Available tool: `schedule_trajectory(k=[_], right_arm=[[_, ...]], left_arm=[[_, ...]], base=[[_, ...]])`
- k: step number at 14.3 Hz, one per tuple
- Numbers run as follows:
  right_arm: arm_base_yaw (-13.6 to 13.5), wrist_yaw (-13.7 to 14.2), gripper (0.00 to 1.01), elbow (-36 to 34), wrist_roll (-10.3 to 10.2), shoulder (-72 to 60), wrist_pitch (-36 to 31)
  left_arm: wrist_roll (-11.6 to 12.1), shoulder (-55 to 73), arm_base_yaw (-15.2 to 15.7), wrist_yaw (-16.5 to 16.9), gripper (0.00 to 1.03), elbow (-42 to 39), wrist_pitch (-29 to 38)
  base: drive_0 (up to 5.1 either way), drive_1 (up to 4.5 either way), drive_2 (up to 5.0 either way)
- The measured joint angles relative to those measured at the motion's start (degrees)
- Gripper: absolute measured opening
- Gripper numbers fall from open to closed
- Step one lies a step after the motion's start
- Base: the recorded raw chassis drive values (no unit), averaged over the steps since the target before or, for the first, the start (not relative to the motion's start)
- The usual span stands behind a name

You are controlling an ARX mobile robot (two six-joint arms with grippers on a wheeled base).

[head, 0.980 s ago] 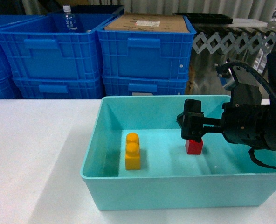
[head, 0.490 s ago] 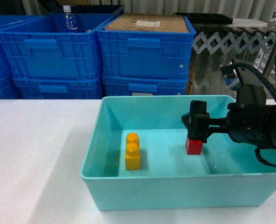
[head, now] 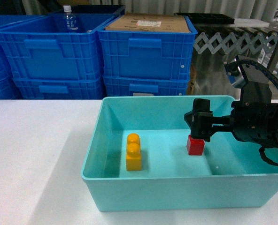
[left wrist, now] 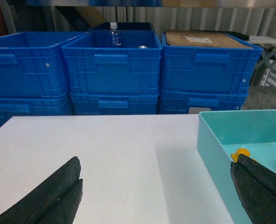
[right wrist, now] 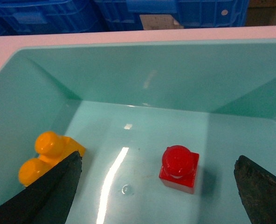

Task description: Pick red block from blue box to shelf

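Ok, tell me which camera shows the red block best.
The right wrist view: the red block sits unobstructed on the blue box floor between the open right gripper fingers, stud visible. The head view shows it too, its top partly hidden behind the gripper. The left wrist view catches only a red sliver at the frame edge.

A storeroom or warehouse is suggested: ribbed blue crates (head: pixel 146 51) with handles are stacked in rows behind a white surface (head: pixel 35 159), one topped with a cardboard sheet (head: pixel 148 22), another holding a water bottle (head: pixel 70 19). Corrugated metal sheeting (left wrist: pixel 208 18) is seen behind.
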State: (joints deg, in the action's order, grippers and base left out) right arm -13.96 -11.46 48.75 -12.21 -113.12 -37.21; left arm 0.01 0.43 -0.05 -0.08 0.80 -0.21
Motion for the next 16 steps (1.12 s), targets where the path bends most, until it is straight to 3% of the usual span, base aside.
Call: schedule_trajectory(k=[2, 5, 7, 9, 16], right_arm=[[-3.1, -1.0, 0.98, 1.6, -2.6, -0.4, 2.3], [-7.4, -2.8, 0.98, 7.2, -4.5, -1.9, 7.2], [-5.8, -4.4, 0.98, 13.9, -8.1, -8.3, 15.4], [-4.3, -4.1, 0.98, 18.7, -10.8, -11.5, 18.8], [-6.4, -3.5, 0.98, 18.6, -8.8, -9.4, 16.5]], left_arm=[[0.0, 0.0, 0.0, 0.0, 0.98, 0.0, 0.0], [0.0, 0.0, 0.0, 0.0, 0.98, 0.0, 0.0], [0.0, 0.0, 0.0, 0.0, 0.98, 0.0, 0.0], [0.0, 0.0, 0.0, 0.0, 0.98, 0.0, 0.0], [0.0, 0.0, 0.0, 0.0, 0.98, 0.0, 0.0]], base=[[0.0, 0.00, 0.0], [0.0, 0.00, 0.0], [0.0, 0.00, 0.0], [0.0, 0.00, 0.0], [0.0, 0.00, 0.0]])
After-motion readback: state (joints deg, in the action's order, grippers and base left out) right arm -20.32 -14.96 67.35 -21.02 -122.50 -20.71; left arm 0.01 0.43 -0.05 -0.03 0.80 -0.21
